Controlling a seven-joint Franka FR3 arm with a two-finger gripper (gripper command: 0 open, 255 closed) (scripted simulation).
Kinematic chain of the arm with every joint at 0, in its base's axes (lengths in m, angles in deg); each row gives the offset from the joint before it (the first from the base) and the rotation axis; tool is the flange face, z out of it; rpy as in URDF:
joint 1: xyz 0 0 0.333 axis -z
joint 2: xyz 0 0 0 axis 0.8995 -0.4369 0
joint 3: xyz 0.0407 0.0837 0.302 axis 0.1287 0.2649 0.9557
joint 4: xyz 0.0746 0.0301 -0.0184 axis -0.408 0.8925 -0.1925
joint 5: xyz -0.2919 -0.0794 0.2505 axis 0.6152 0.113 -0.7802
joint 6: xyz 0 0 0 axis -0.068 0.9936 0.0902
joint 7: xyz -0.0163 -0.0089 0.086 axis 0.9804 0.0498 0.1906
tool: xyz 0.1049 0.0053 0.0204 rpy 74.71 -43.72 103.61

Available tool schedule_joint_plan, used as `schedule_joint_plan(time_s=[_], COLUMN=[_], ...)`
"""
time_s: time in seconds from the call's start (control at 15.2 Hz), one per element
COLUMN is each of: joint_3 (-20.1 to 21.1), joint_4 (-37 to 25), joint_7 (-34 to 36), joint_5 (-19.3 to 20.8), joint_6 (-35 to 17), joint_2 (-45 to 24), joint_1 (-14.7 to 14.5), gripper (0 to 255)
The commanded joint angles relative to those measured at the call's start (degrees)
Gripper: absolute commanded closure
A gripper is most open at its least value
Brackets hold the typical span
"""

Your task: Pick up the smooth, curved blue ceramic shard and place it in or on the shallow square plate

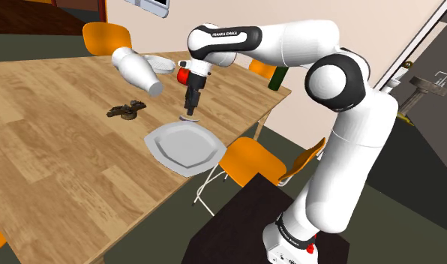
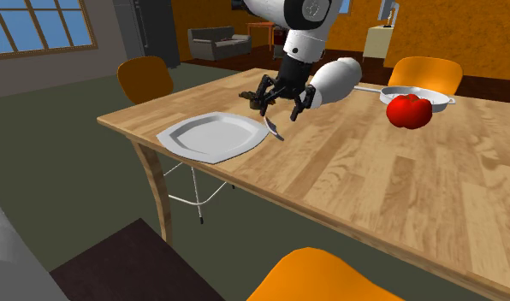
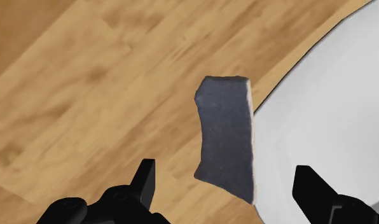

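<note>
The grey-blue curved shard (image 3: 225, 137) sits just below my open gripper (image 3: 226, 191), between the two fingers and touched by neither. Its one side meets the rim of the white square plate (image 3: 334, 114); the rest is over the wooden table. In the shoulder view the gripper (image 1: 192, 107) points down over the shard (image 1: 189, 118) at the far edge of the plate (image 1: 183, 146). In the second exterior view the fingers (image 2: 268, 91) stand spread above the shard (image 2: 275, 130), at the right corner of the plate (image 2: 212, 135).
A white bottle (image 1: 138, 71) lies on its side behind the gripper. A small dark object (image 1: 126, 111) lies to the shoulder view's left of the plate. A red object (image 2: 408, 110) and a pan (image 2: 416, 92) sit farther along the table. Orange chairs (image 1: 248, 161) stand by the table's edge.
</note>
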Motion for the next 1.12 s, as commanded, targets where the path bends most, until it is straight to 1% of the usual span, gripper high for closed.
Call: schedule_joint_plan(time_s=[0.0, 0.53, 0.99, 1.06], joint_3=[0.33, 0.92, 0.92, 0.92], joint_4=[2.73, 7.07, 7.08, 7.08], joint_7=[1.25, 0.73, 0.73, 0.73], joint_5=[-0.2, -0.97, -0.97, -0.97], joint_6=[-2.22, -7.66, -7.66, -7.66], joint_2=[3.26, 2.23, 2.24, 2.24], joint_1=[-0.85, -1.53, -1.53, -1.53], gripper=[0, 0, 0, 255])
